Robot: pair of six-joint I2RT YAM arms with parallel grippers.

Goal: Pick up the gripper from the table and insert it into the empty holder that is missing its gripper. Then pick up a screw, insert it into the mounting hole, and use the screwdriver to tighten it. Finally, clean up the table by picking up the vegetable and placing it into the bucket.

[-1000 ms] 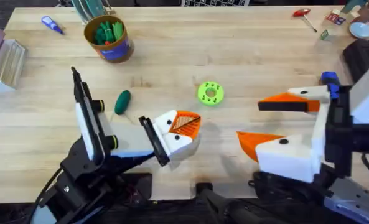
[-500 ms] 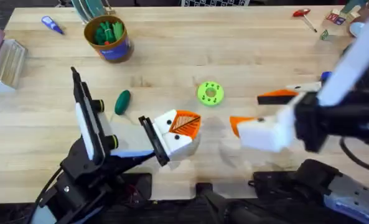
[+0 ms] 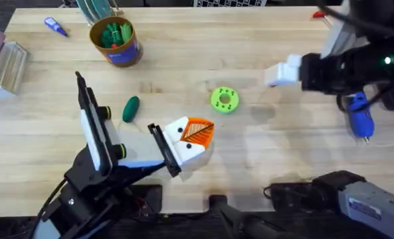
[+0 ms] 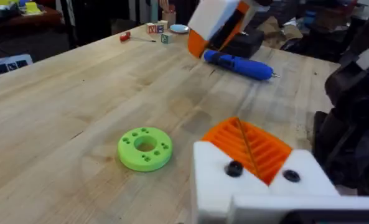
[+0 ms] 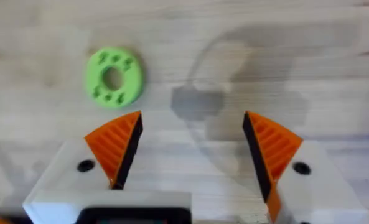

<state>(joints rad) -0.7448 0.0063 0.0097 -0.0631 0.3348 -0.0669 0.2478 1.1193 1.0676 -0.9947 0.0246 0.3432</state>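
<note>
Blue screwdriver (image 3: pixel 360 120) lay beside the right gripper (image 5: pixel 193 149), jaws spread wide and empty; left gripper (image 4: pixel 252 155) apparently shut; fetching the screwdriver seemed next.

Upper right of the overhead view, the right gripper (image 3: pixel 281 72) is a blur, its arm covering the desk's (image 3: pixel 263 40) corner.

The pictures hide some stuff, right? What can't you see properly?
- Left gripper, overhead: two orange fingers show, pressed together; their inner faces cannot be seen.
- Bucket, overhead: its green contents are too small to name.
- Screwdriver, overhead: its upper end is covered by the right arm.
- Screws: too small to find.
</note>
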